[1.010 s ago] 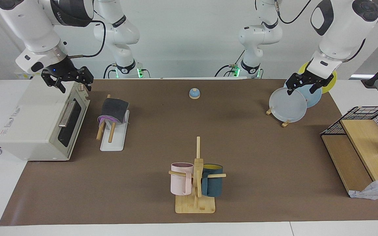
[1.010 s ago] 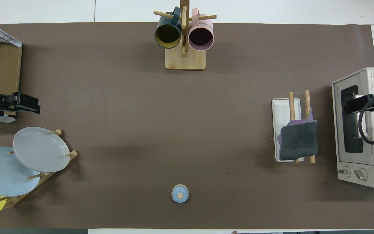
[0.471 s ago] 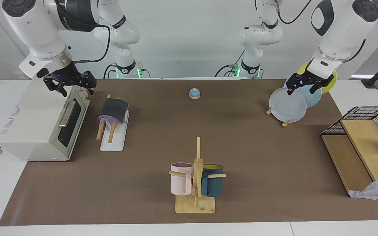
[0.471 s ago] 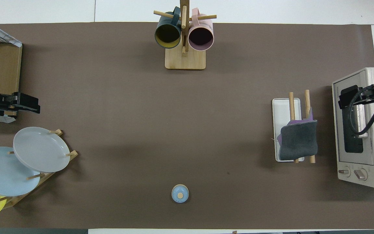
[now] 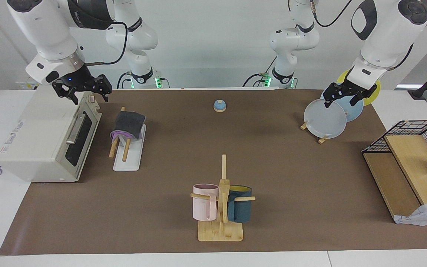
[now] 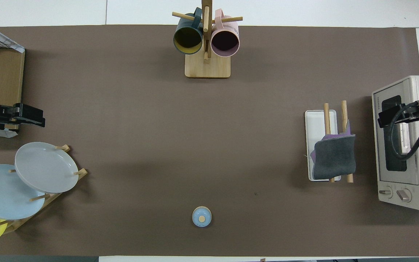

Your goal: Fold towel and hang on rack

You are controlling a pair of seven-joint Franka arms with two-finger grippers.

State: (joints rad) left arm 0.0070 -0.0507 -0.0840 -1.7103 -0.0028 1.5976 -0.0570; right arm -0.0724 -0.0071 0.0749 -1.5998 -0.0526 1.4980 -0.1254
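The towel point(image 5: 129, 124) point(image 6: 335, 160) is folded, dark grey outside with a purple edge showing. It hangs over the two wooden rods of the rack point(image 5: 127, 160) point(image 6: 316, 123), at the rods' end nearer the robots. My right gripper point(image 5: 87, 96) point(image 6: 387, 117) is open and holds nothing, up in the air over the toaster oven's door edge, beside the rack and apart from the towel. My left gripper point(image 5: 341, 100) point(image 6: 36, 118) waits open and empty in the air between the plate stand and the wooden shelf.
A toaster oven point(image 5: 46, 137) stands beside the rack at the right arm's end. A mug tree point(image 5: 221, 200) with a pink and a blue mug is at the table's outer edge. The plate stand point(image 5: 326, 116), a small blue bell point(image 5: 219, 106) and a wooden shelf with a wire basket point(image 5: 410, 163) are also here.
My right gripper has risen a little over the oven and drifted slightly toward the rack. The towel, the rack and the left arm have not moved.
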